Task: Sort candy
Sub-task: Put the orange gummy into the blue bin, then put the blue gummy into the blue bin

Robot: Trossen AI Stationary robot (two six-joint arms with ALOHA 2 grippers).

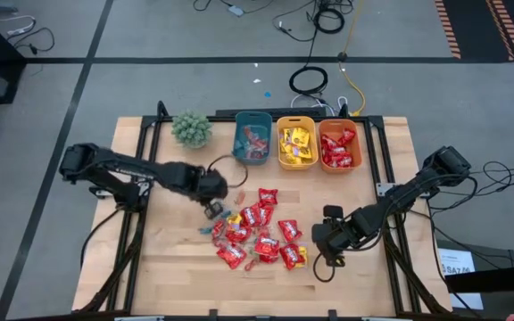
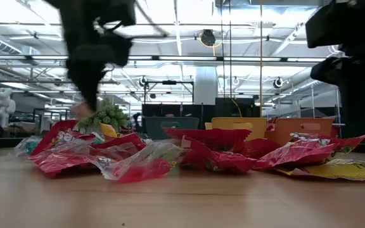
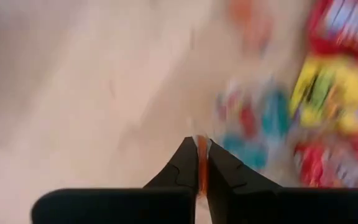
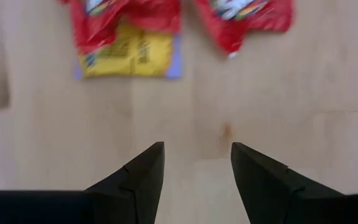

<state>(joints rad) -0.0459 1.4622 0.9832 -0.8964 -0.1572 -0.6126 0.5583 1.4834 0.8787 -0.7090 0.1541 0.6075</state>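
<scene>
The candy point(image 1: 257, 234) lies in a loose pile at the middle of the table: red packets, yellow packets and small blue pieces. My left gripper point(image 1: 212, 210) hangs over the pile's left edge, shut on a small orange-red piece of candy point(image 3: 201, 158). My right gripper point(image 1: 326, 239) stands open just right of the pile, over bare wood, with nothing between its fingers point(image 4: 143, 174). Ahead of it lie a yellow packet point(image 4: 126, 56) and a red packet point(image 4: 244, 15). My left gripper pinches the orange-red piece between its two fingers; only a thin strip of it point(image 3: 201, 155) shows in the slit between them. The fingers point down from above. The piece is up off the table, above the pile's left edge point(image 2: 56, 149).
Three bins stand in a row at the far edge, each with candy in it: teal point(image 1: 252, 138), yellow point(image 1: 296, 144) and orange point(image 1: 339, 147). A small green plant point(image 1: 191, 129) stands left of them. Bare wood lies along the near edge and at the left.
</scene>
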